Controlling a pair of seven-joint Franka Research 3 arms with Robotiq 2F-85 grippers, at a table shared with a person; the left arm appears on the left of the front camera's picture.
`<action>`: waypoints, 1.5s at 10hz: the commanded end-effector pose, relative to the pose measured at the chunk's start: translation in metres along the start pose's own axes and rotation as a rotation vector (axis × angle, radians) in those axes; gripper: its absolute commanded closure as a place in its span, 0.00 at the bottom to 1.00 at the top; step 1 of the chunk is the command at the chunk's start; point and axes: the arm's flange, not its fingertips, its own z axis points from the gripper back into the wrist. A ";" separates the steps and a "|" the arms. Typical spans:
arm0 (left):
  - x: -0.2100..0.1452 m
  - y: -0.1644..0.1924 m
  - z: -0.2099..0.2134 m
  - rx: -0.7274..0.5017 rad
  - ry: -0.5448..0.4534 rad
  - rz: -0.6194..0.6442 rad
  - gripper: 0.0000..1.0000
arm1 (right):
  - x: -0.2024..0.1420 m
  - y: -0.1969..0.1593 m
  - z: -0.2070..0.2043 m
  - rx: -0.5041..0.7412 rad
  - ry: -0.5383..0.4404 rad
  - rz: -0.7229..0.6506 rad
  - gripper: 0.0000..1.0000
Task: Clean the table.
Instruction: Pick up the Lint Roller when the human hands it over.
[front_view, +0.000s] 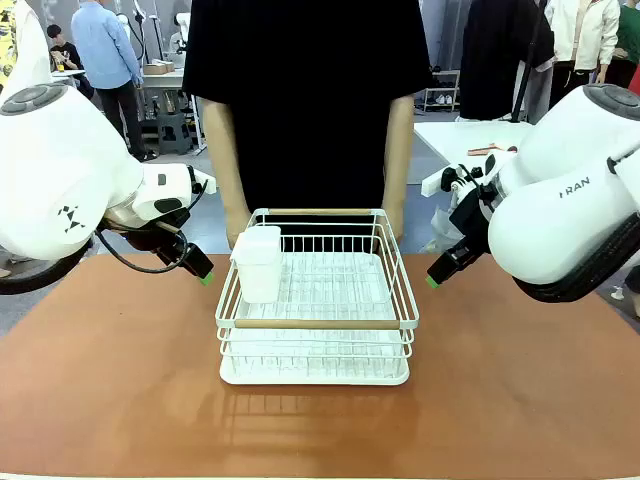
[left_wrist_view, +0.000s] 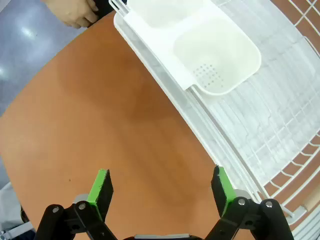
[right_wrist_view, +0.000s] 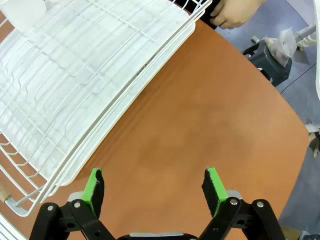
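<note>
Both claws are spread wide, with nothing between their green pads. From where I stand on the robot's side, the left claw (front_view: 203, 274) hangs just above the reddish-brown table (front_view: 100, 380), left of a white wire dish rack (front_view: 405, 290), pointing down and inward toward it. The right claw (front_view: 434, 279) mirrors it on the other side of the rack, also low over the tabletop and touching nothing.

The table runs across the lower part of the scene. The rack sits near the middle of the table, on a white drip tray (front_view: 315, 372). A white plastic cutlery cup (front_view: 259, 262) hangs on the rack's left side. A person in a black shirt (front_view: 300, 80) stands at the far edge, right behind the rack.

Seen from the left wrist, the left claw (left_wrist_view: 161, 184) hovers over bare table (left_wrist_view: 100, 125), with the rack (left_wrist_view: 280, 125) beside one finger and the perforated cup (left_wrist_view: 215, 50) farther up. One of the person's hands (left_wrist_view: 75, 12) rests near the table's far edge.

Seen from the right wrist, the right claw (right_wrist_view: 153, 183) is likewise over bare table (right_wrist_view: 210, 115), the rack (right_wrist_view: 75, 75) running past one finger. The person's other hand (right_wrist_view: 235, 12) is by the rack's far corner.
</note>
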 end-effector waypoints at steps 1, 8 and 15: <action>0.000 0.000 0.000 0.000 0.000 0.000 0.00 | 0.000 0.000 0.000 0.000 0.000 0.000 0.00; 0.000 0.000 0.000 0.000 0.000 0.000 0.00 | 0.000 0.000 0.000 0.000 0.000 0.000 0.00; 0.000 0.000 0.000 0.000 0.000 0.000 0.00 | 0.000 0.000 0.000 -0.001 0.000 0.001 0.00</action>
